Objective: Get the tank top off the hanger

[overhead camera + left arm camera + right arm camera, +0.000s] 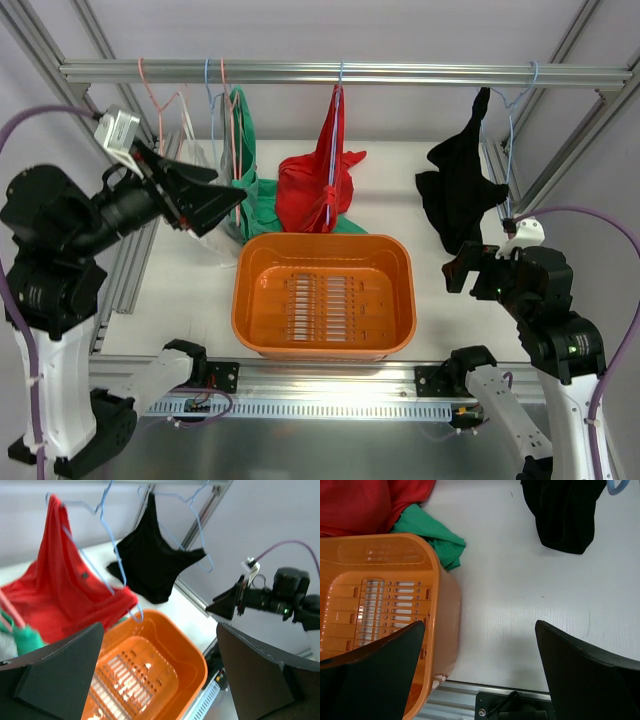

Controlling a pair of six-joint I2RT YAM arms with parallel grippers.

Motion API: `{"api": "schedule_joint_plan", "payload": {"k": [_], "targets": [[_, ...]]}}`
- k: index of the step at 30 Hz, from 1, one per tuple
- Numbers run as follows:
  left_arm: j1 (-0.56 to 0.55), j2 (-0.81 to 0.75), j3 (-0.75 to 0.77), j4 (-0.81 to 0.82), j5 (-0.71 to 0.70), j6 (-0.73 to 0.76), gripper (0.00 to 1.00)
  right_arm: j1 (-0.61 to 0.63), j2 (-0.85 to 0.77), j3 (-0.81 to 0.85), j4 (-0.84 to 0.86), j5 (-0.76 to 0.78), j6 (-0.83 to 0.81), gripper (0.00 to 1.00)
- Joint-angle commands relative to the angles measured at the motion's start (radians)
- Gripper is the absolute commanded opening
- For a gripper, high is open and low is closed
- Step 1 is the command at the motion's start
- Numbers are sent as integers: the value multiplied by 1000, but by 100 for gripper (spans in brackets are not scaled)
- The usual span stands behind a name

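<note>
White table [445,315] bears an orange basket [325,243]; left pincer [160,675] and right pincer [480,670] gape apart.

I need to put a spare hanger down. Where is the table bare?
Bare table lies between the orange basket and the black top, on the right. Behind the basket it is crowded: red top and green top hang there.

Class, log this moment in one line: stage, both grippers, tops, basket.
stage: nothing grasped | left gripper: open, raised | right gripper: open | red top: hanging | black top: hanging | basket: empty
</note>
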Motion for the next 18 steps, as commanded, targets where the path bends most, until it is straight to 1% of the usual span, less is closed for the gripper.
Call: {"api": "schedule_joint_plan", "payload": {"k": [1, 2, 3, 4, 5, 6, 8, 9, 11, 12, 14, 15, 16, 18], "targets": [[-72, 137, 161, 23, -14, -21, 99, -3, 19, 39, 39, -32, 10, 100], [-159, 172, 196, 23, -105, -10, 99, -3, 22, 42, 40, -27, 7, 99], [-210, 258, 274, 22, -146, 11, 99, -3, 25, 44, 40, -22, 6, 99], [-269, 299, 311, 17, -198, 30, 99, -2, 30, 47, 37, -19, 6, 99], [-371, 333, 342, 14, -356, 54, 99, -3, 31, 51, 37, 19, 0, 100], [-401, 391, 380, 12, -447, 89, 99, -3, 33, 54, 36, 27, -2, 100], [-427, 468, 402, 11, -599, 119, 99, -2, 31, 67, 25, 36, -10, 100], [-435, 493, 413, 12, -653, 155, 99, -3, 30, 70, 22, 36, -10, 99], [-456, 542, 423, 14, -721, 201, 99, -3, 16, 71, 20, 27, -14, 100], [-478, 598, 443, 14, -775, 253, 98, -3, 11, 67, 20, 25, -16, 100], [-490, 677, 477, 17, -792, 306, 97, -3, 5, 62, 20, 21, -22, 99], [-493, 694, 491, 15, -790, 312, 94, -3, 5, 57, 22, 22, -23, 100], [-496, 712, 499, 18, -792, 315, 86, -3, 7, 53, 22, 24, -25, 99], [-498, 737, 506, 23, -786, 309, 81, -3, 7, 48, 22, 19, -25, 99]]}}
